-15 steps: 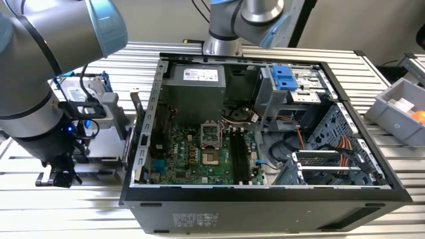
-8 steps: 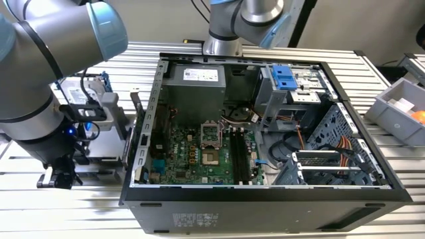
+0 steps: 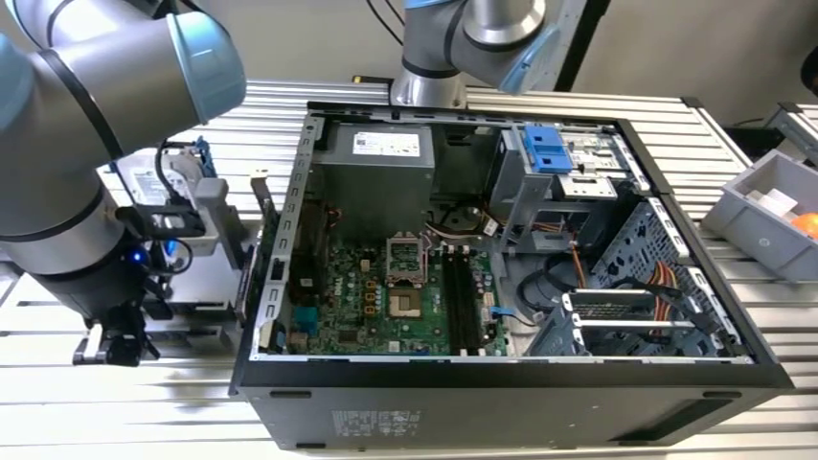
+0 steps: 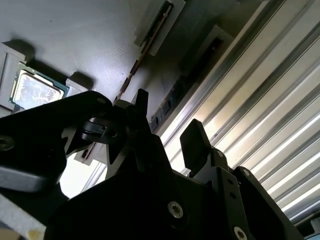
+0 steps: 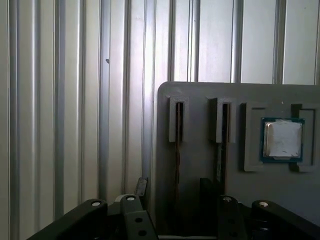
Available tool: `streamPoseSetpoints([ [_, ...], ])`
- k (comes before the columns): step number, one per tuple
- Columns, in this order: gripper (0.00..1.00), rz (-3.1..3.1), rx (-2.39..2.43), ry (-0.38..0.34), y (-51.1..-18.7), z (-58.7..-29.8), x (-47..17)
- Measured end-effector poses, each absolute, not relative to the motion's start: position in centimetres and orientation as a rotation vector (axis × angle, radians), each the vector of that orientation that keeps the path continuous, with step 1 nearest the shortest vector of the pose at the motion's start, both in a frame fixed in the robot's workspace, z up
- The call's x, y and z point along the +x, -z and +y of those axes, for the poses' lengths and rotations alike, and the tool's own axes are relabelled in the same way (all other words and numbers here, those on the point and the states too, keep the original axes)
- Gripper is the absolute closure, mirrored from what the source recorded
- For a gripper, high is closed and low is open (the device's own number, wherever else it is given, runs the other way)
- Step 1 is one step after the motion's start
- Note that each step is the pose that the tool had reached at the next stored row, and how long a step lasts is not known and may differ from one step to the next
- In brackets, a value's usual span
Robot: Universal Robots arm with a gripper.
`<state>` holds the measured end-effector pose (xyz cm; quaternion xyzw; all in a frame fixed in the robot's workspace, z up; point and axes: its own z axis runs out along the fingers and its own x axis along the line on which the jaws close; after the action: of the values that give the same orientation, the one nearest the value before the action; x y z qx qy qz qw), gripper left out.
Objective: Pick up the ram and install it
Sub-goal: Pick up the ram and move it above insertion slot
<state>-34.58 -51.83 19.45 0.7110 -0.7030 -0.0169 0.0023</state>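
Note:
A grey holder tray [image 5: 200, 105] lies on the ribbed metal table. Two ram sticks stand edge-on in its slots: a brownish ram [image 5: 177, 150] [image 4: 131, 75] and a darker one [image 5: 220, 155] beside it. My gripper [image 5: 175, 192] [image 4: 167, 125] hovers open just over the tray's edge, its two black fingers [image 5: 141, 187] apart on either side of the brownish ram's line, touching nothing. In the exterior view my gripper [image 3: 113, 345] hangs at that view's left, outside the open computer case [image 3: 511, 383]. The motherboard's long black slots [image 3: 455, 297] lie inside the case.
A processor chip [image 5: 283, 139] [image 4: 35, 90] sits in a recess of the same tray. The case wall [image 3: 275, 278] stands between my arm and the motherboard [image 3: 371, 297]. A grey bin [image 3: 754, 206] sits at the exterior view's right. A second arm's base [image 3: 435, 86] rises behind the case.

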Motion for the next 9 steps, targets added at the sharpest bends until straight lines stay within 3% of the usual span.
streamPoseSetpoints([
  [9, 0.0, -2.205, 2.23, 0.053, -19.35, -51.83, -34.58],
])
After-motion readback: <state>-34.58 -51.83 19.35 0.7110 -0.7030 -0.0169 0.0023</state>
